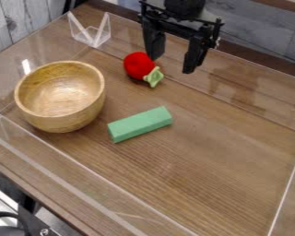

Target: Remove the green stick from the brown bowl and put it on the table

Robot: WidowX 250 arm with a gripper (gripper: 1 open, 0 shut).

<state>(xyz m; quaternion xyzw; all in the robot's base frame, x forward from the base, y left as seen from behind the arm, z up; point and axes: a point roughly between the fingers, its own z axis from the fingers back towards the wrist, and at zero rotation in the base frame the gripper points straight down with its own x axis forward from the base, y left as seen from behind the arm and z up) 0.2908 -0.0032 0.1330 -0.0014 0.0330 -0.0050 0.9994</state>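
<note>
Up at twelve o'clock, gripper (172, 57) pointing straight down, jaws spread wide, nothing between them, hanging clear above the bench (224, 138). Just below the left finger, at about eleven o'clock from centre, red ball (137, 64) resting on the wood, small green tag (155, 78) joined at its lower right. Gripper close to the ball but whether touching, hard to say from this angle.

Over at nine o'clock, bowl (62, 95) sitting upright, hollow in plain view with only grain showing inside. Stick (140, 123) out of the bowl and flat on the bench near centre, at roughly four o'clock from the bowl, just beside its rim but apart from it. Long axis slanted, right end tipped toward two o'clock, left end toward eight.

Stick well apart from the gripper, lying at about six o'clock below the ball. Clear walls (91, 29) edging the bench, one corner piece standing at eleven o'clock behind the bowl.
</note>
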